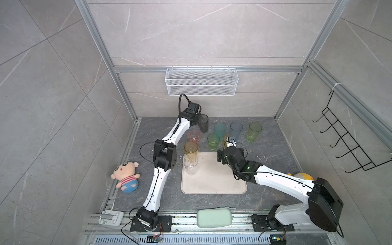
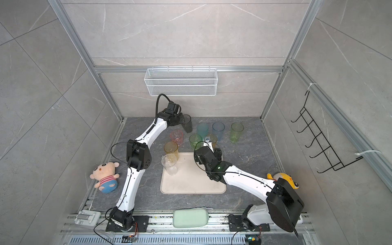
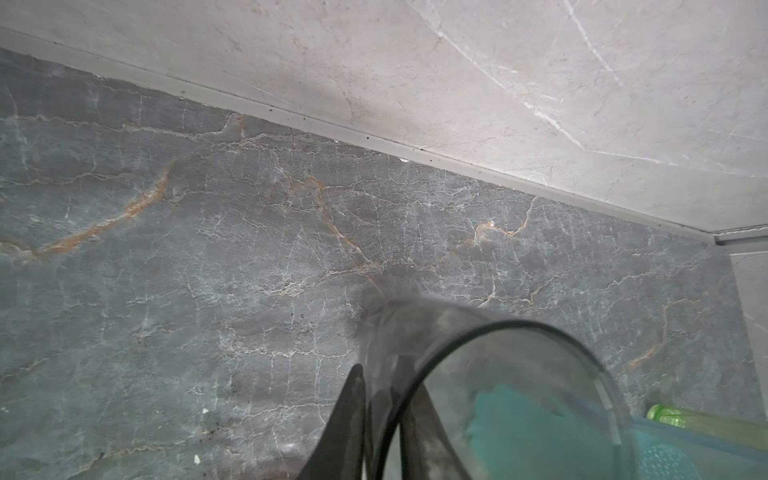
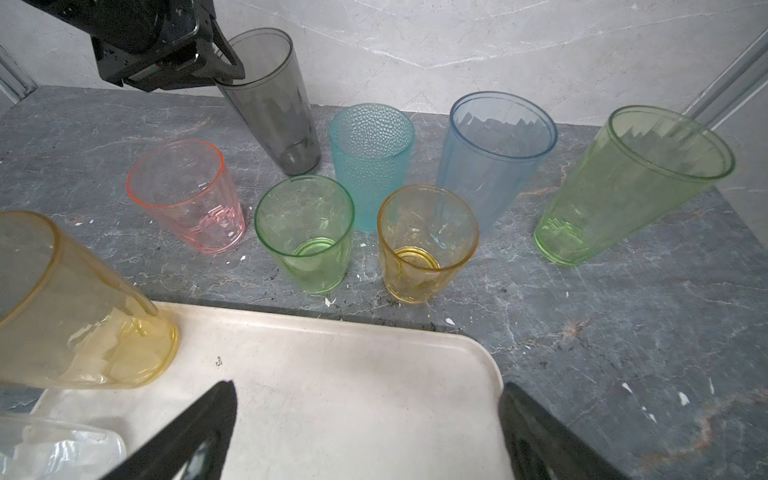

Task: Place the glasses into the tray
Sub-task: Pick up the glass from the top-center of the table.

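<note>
So far only the clear tumbler (image 1: 191, 166) and tall amber tumbler (image 1: 191, 151) are standing in the tray (image 1: 214, 180), at its far left corner. Seven more are waiting on the counter (image 1: 265, 148) beyond. The left gripper (image 3: 386, 419) is pinching the smoky grey tumbler (image 1: 204, 125) by its rim; the right gripper (image 4: 368, 390) is hovering over the tray, jaws spread.

On the counter (image 1: 265, 200) a plush doll (image 1: 125, 177) lies at eight o'clock and a yellow plush toy (image 1: 300, 176) at four. A white mesh basket (image 1: 201, 81) hangs at twelve, a black hook rack (image 1: 343, 137) at three; a green pad (image 1: 214, 217) sits at six.
</note>
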Robot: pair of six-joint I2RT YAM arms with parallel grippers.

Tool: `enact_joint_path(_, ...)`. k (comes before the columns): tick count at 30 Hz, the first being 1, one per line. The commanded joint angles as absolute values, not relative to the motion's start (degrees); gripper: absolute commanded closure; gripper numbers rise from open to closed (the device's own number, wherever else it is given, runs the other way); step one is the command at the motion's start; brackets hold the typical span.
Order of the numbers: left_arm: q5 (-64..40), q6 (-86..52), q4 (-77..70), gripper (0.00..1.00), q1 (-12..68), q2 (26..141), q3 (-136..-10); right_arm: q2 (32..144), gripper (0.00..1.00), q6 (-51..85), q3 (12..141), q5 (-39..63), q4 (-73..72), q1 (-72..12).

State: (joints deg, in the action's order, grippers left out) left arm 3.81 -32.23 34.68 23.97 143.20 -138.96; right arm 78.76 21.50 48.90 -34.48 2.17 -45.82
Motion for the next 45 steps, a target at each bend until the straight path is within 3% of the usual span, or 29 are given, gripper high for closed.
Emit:
enact_joint_path(1,3.08,-32.14,34.72,0.85,23.64,143.45,-141.24,79.71,0.0,22.76,50.99,-34.05,3.17,-45.61)
enact_joint_path(21,2.27,-32.12,35.8,1.0,23.64,137.01,-139.16,80.04,0.0,22.82,51.32,-33.55,3.55,-45.44)
enact_joint_path(34,2.14,-31.69,43.07,1.0,23.9,120.24,-130.45,80.42,0.0,22.94,51.17,-33.52,3.49,-45.44)
enact_joint_path(45,6.09,-27.56,52.15,1.0,28.44,98.44,-116.15,79.85,0.0,22.59,50.81,-33.74,3.01,-45.42)
